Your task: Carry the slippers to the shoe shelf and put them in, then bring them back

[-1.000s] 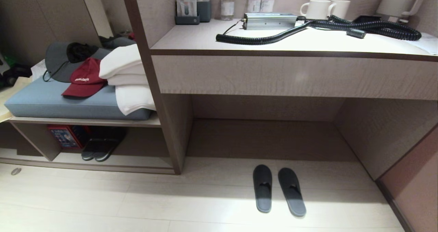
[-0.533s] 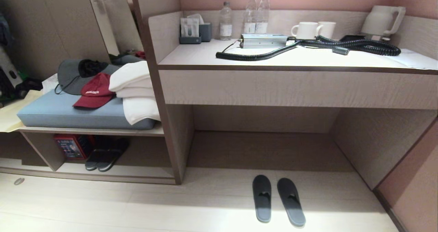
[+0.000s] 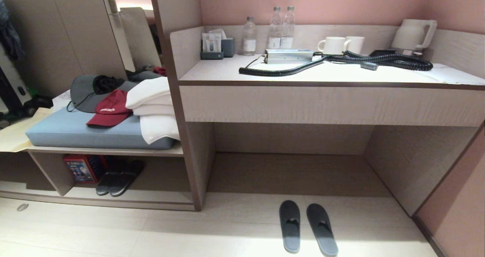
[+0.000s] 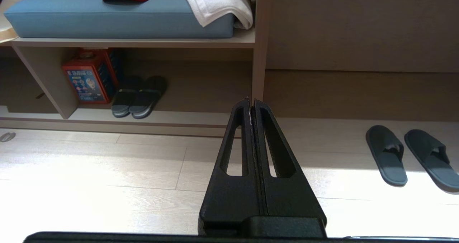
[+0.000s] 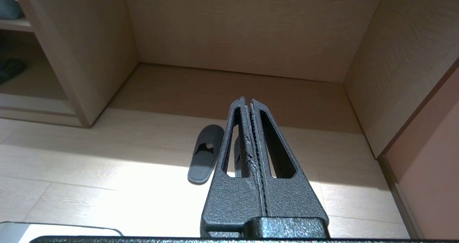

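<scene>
On the far left of the head view is the shoe shelf (image 3: 113,196), a low open cubby under a blue cushion (image 3: 75,132). A red cap (image 3: 110,109) and folded white towels (image 3: 151,109) lie on the cushion. Inside the shoe shelf are a red box (image 3: 81,168) and another pair of dark slippers (image 3: 117,177), just beside the box. This pair is already there and is not the one to carry.

To the right of the shoe shelf stands the long bench (image 3: 326,105), with water bottles (image 3: 280,33), two white mugs (image 3: 341,44), a coiled black cable (image 3: 341,61) and a kettle (image 3: 413,33) on top.

The slippers (image 3: 307,226) lie side by side on the floor in front of the bench, well apart from the shoe shelf, toes pointing under the bench.

No arm shows in the head view. The left claw (image 4: 251,105) is pressed shut and holds nothing; it hangs above the floor, with the shoe shelf ahead of it. The right claw (image 5: 247,105) is shut and empty too, above the floor near the slippers (image 5: 204,153).

So the job has hardly begun, I think. The slippers are not picked up yet. Picking them up, carrying them to the shoe shelf, putting them in and bringing them back are all left to do.
</scene>
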